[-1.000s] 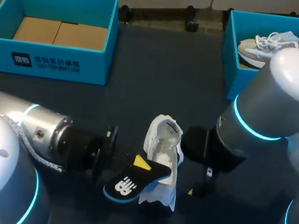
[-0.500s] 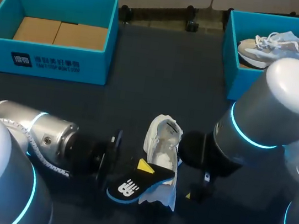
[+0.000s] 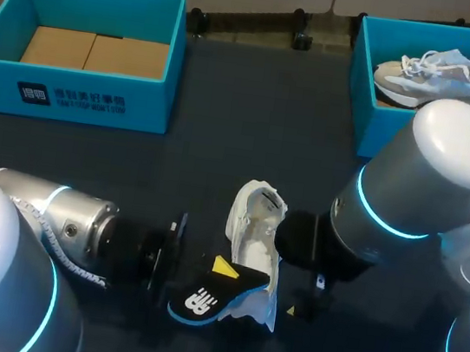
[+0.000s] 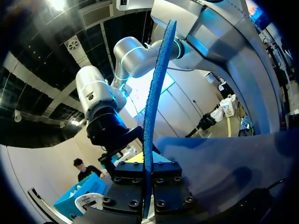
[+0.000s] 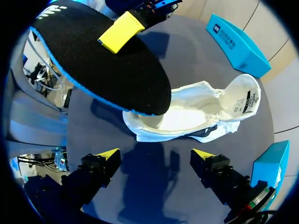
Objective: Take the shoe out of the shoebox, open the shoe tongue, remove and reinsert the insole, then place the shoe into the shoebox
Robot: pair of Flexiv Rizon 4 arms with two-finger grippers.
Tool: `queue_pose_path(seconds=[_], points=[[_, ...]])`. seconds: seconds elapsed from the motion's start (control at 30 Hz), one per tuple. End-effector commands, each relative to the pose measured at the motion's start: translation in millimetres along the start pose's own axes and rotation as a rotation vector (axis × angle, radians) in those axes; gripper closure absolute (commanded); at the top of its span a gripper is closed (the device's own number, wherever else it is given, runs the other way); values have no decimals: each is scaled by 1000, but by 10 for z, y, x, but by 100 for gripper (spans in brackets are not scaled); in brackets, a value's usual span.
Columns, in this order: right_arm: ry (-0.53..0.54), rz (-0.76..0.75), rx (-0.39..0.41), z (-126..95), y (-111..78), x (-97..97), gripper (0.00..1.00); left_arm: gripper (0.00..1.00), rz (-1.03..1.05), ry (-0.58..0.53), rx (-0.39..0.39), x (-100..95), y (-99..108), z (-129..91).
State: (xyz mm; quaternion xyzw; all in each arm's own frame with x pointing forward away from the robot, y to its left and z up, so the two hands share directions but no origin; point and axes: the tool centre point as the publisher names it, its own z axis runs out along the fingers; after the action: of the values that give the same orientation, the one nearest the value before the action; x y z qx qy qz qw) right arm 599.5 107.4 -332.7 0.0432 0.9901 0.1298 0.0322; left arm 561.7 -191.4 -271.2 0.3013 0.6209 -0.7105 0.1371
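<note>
A white shoe (image 3: 254, 240) (image 5: 196, 109) lies on the dark table with its mouth wide, also seen ahead of the right gripper. The black insole with a blue edge (image 3: 208, 295) is out of the shoe, its tip over the shoe's near end. My left gripper (image 3: 220, 270) is shut on the insole, one yellow tip on top; in its own wrist view the insole (image 4: 154, 116) stands edge-on between the fingers (image 4: 147, 175). My right gripper (image 5: 156, 156) hangs open just right of the shoe, nothing between its fingers; in the head view (image 3: 300, 303) the arm mostly hides it.
An open blue shoebox (image 3: 77, 84) with a cardboard insert stands at the back left. A second blue box (image 3: 366, 81) at the back right holds another pale shoe (image 3: 438, 69). My two arms crowd the table's near side.
The left gripper has carried the insole a little right and nearer, its tip now over the shoe's near end. The right arm has shifted slightly left toward the shoe.
</note>
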Motion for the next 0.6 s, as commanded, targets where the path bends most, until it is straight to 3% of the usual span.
queue_pose_path(seconds=[0.03,0.6], points=[[-3,1,0,39,8,9,0,100,21,2,5,24,19,79],[19,-5,17,84,87,-89,0,100,51,-20,-8,13,114,186]])
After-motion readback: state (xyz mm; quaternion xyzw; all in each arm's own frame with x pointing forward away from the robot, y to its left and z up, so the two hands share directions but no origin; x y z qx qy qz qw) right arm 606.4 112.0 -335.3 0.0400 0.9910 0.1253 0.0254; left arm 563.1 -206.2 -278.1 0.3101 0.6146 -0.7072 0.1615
